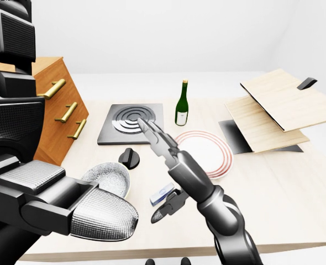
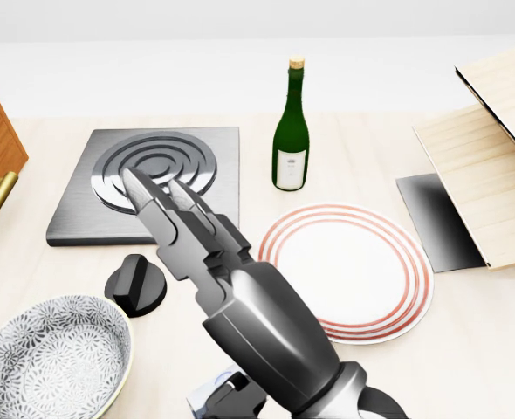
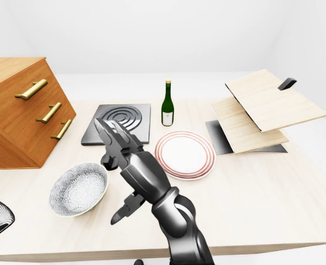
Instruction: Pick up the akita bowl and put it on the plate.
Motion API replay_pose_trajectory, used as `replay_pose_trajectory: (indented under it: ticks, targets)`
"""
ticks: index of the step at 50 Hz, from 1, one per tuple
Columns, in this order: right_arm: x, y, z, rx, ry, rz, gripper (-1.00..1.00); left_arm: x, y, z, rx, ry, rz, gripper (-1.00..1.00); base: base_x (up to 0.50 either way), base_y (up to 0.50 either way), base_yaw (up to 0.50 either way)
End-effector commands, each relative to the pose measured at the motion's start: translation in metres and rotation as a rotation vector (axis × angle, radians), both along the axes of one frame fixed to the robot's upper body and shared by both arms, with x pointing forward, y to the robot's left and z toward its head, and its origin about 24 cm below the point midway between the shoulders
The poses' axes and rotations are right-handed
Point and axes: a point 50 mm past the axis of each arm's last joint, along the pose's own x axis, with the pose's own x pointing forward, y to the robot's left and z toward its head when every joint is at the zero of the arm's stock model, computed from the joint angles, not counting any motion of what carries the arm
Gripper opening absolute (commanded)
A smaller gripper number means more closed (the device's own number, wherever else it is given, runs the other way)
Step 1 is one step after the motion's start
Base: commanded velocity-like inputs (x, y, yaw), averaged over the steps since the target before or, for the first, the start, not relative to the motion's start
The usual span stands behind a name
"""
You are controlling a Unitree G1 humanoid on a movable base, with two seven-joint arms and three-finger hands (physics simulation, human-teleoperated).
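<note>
The akita bowl [image 2: 52,362], white with a grey flower pattern, sits empty on the table at the bottom left of the head view. The white plate [image 2: 345,271] with red rings lies right of centre, bare. My right hand [image 3: 115,174] rises from the bottom edge between bowl and plate, open, with two fingers [image 2: 153,205] stretched toward the burner and the thumb [image 3: 121,212] hanging low. It holds nothing and stands apart from the bowl. My left hand [image 1: 69,204] fills the bottom left of the left-eye view, close to the camera, its grip unclear.
A grey burner plate [image 2: 153,179] and a black knob [image 2: 135,284] lie above the bowl. A green wine bottle [image 2: 291,131] stands above the plate. A small blue-white box [image 1: 162,194] lies by my right arm. A wooden drawer cabinet [image 3: 19,110] stands left, slanted wooden boards [image 3: 262,107] right.
</note>
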Motion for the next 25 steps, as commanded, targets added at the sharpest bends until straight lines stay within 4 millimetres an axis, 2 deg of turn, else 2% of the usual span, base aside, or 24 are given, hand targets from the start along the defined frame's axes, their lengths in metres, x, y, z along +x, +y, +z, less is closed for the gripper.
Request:
replay_pose_trajectory:
  ticks: [1, 8, 16, 20, 25]
  targets:
    - [0.010, 0.017, -0.012, -0.088, 0.050, 0.032, 1.00, 0.001, -0.001, -0.001, 0.008, 0.005, -0.002, 0.96, 0.00, 0.00, 0.00]
    - [0.017, 0.030, -0.018, -0.150, 0.067, 0.043, 1.00, 0.001, -0.001, -0.002, 0.011, 0.012, 0.002, 0.95, 0.00, 0.00, 0.00]
    - [0.036, 0.040, -0.036, -0.255, 0.125, 0.015, 1.00, 0.001, -0.003, -0.001, 0.036, 0.016, -0.007, 0.95, 0.00, 0.00, 0.00]
    - [0.034, 0.050, -0.031, -0.263, 0.120, 0.050, 1.00, 0.001, -0.004, -0.001, 0.041, 0.017, -0.007, 0.96, 0.00, 0.00, 0.00]
    - [0.040, 0.057, -0.042, -0.333, 0.138, 0.028, 1.00, 0.002, -0.005, -0.002, 0.046, 0.022, -0.011, 0.96, 0.00, 0.00, 0.00]
